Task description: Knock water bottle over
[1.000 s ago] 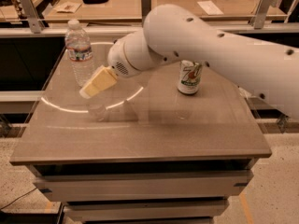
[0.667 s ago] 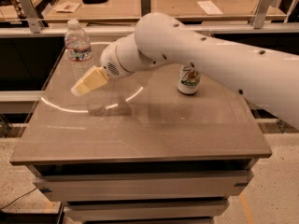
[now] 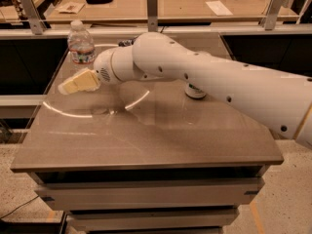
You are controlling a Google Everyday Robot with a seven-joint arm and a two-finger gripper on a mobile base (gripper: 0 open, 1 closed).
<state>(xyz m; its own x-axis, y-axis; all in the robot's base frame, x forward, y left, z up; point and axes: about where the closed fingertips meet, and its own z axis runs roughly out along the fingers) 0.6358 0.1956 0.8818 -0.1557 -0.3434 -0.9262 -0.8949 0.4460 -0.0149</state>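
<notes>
The table (image 3: 146, 145) bears an upright water bottle (image 3: 81, 45) and a can (image 3: 196, 91), end effector (image 3: 67, 87) hovering above.

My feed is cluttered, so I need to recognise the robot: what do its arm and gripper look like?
The arm is thick, rounded and glossy white, with small dark dots. The gripper, over the left of the table near the water bottle, is a cream-yellow wedge.

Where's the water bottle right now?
The water bottle stands upright at the table's far-left corner in the camera view, with the gripper hovering just in front of it.
</notes>
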